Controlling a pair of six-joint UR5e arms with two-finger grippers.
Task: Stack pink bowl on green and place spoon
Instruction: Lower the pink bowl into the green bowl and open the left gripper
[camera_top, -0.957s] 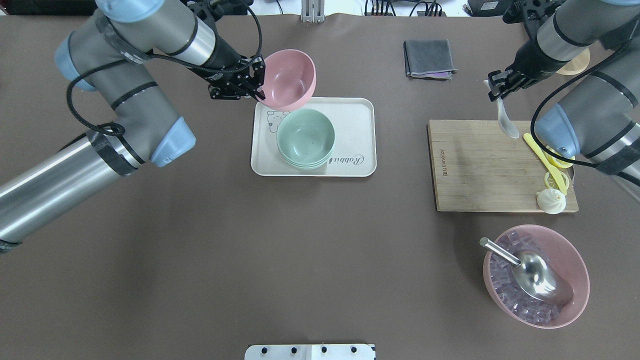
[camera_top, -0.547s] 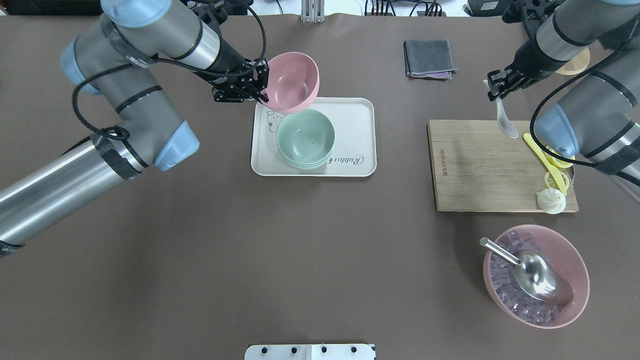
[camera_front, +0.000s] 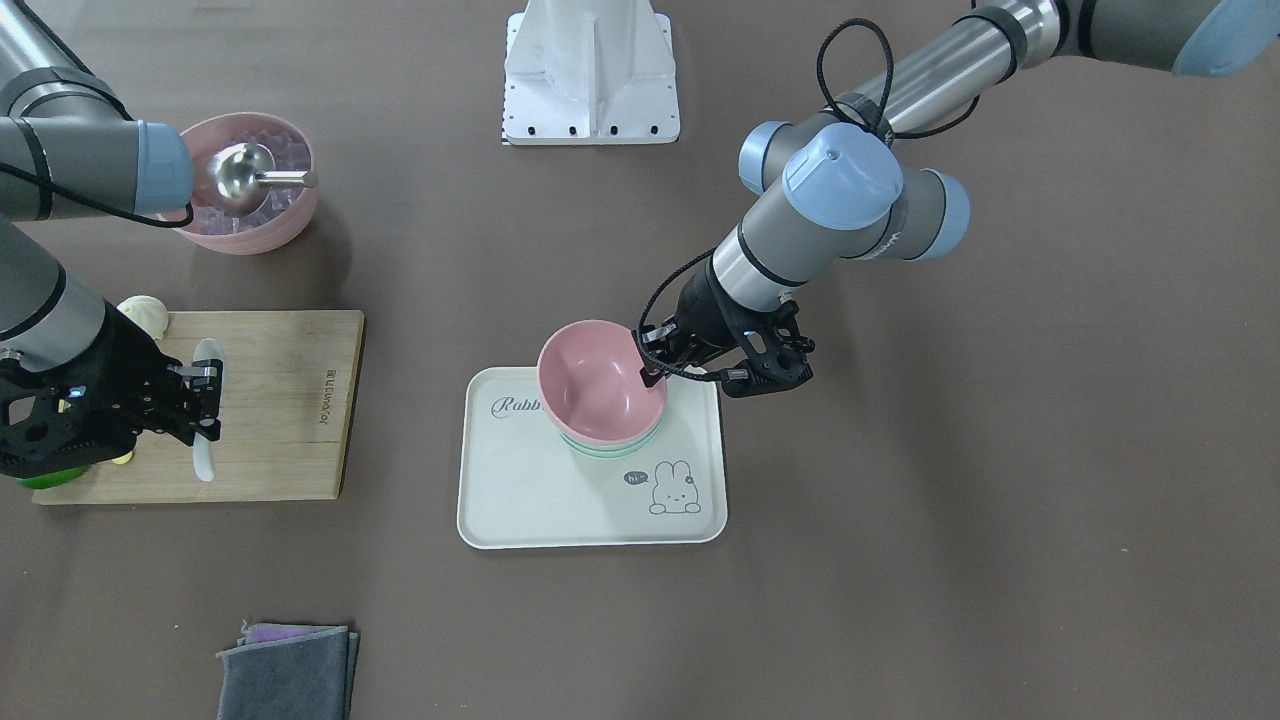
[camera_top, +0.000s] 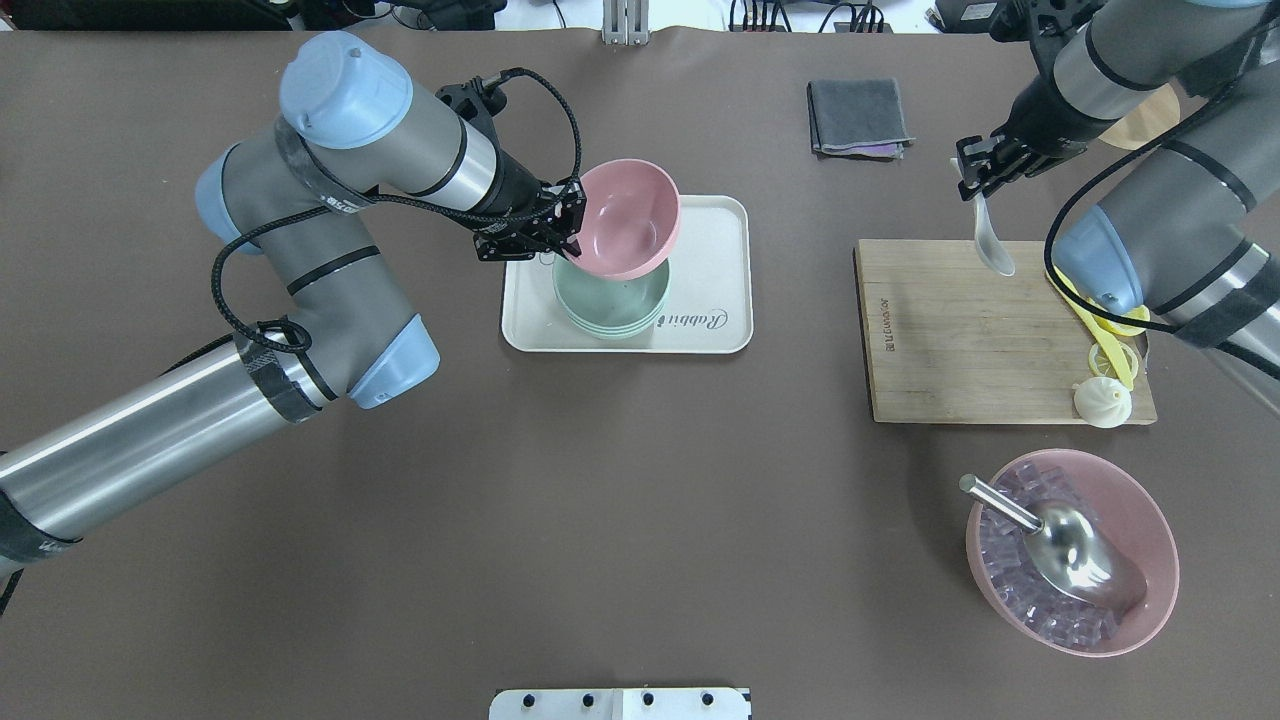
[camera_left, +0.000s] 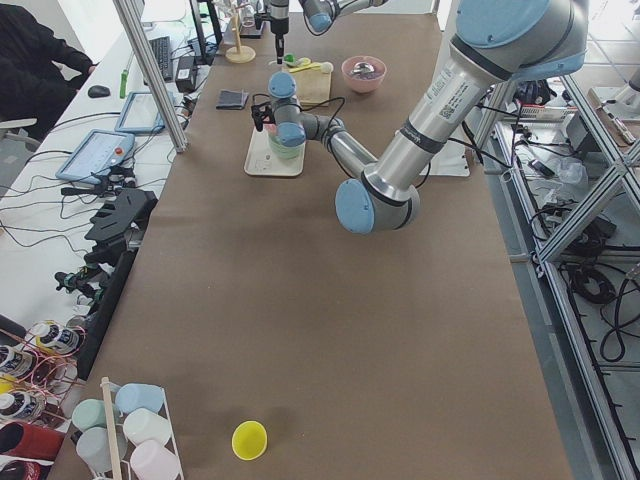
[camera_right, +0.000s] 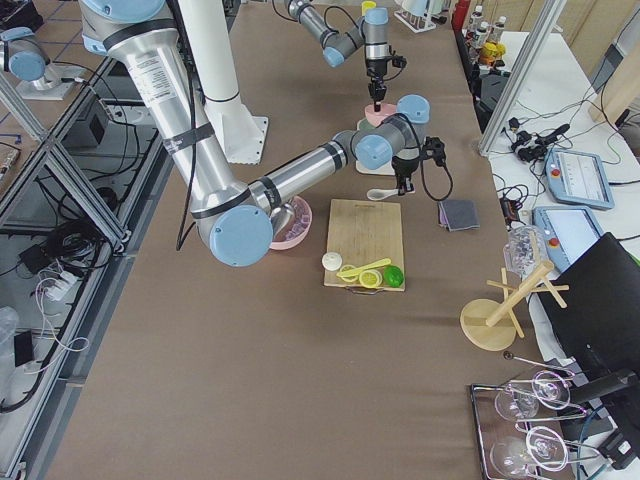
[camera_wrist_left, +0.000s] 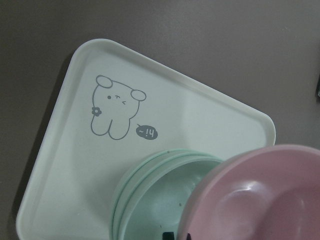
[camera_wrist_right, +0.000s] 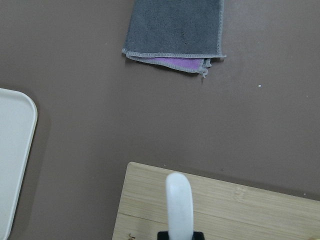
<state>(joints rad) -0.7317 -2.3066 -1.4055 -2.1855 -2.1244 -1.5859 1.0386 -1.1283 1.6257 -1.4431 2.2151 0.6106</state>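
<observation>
My left gripper (camera_top: 568, 226) is shut on the rim of the small pink bowl (camera_top: 630, 217). It holds the bowl tilted over the stack of mint-green bowls (camera_top: 608, 303), shifted a little toward the far side. I cannot tell whether they touch. In the front view the pink bowl (camera_front: 598, 382) covers most of the green stack (camera_front: 612, 446). The left wrist view shows both the pink bowl (camera_wrist_left: 260, 200) and the green stack (camera_wrist_left: 155, 200). My right gripper (camera_top: 972, 183) is shut on the handle of the white spoon (camera_top: 992, 248), which hangs over the cutting board's far edge (camera_wrist_right: 178, 205).
The green stack stands on a cream tray (camera_top: 718, 250). The wooden cutting board (camera_top: 950, 340) carries a yellow knife (camera_top: 1090, 318) and a dumpling (camera_top: 1102, 402). A grey cloth (camera_top: 858, 117) lies at the far side. A large pink bowl (camera_top: 1150, 520) with ice and a metal scoop is near right.
My left arm carried the pink bowl right and nearer, from beyond the tray's corner to over the green stack. My right gripper with the spoon shifted slightly left.
</observation>
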